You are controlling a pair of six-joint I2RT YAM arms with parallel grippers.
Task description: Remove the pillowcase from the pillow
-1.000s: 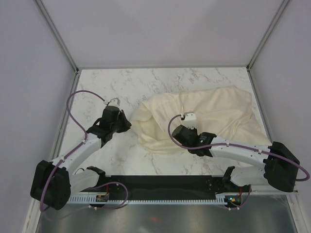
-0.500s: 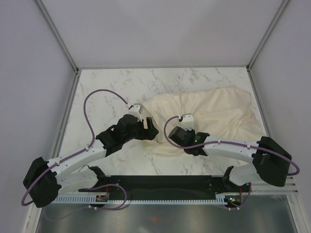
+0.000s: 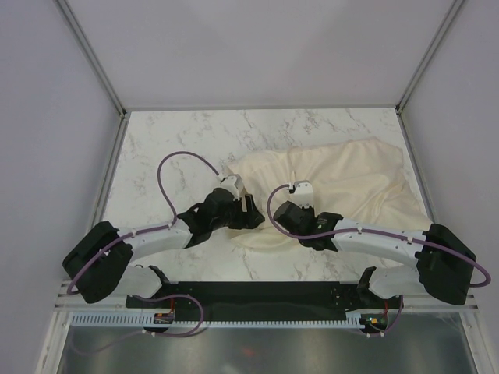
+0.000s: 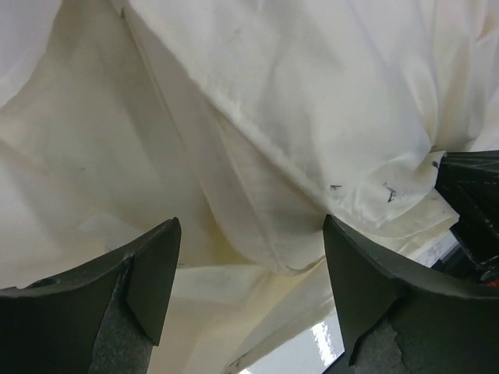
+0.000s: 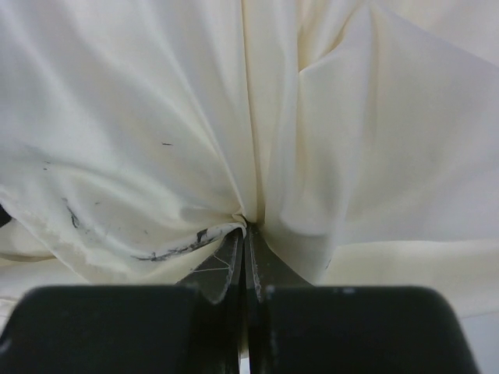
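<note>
Jaws of the left gripper (image 4: 249, 222) stand apart, the pillowcase (image 4: 312, 101) hem between them toward twelve o'clock. Those of the right gripper (image 5: 244, 234) clamp a pillowcase fold.

Left claw (image 4: 249, 241): two dark fingers (image 4: 148, 280) spread wide at the bottom of the view, nothing pinched between them. Beyond them, filling the view, lies the limp, pale cream fabric pillowcase (image 4: 312, 93), in soft folds. A stitched hem (image 4: 242, 179) runs diagonally from upper left down to centre. Small dark marks (image 4: 386, 195) on a crumpled corner at right. A black hard-edged part (image 4: 472, 202) touches that corner. A sliver of pale glossy bench (image 4: 323, 347) shows low down.
</note>
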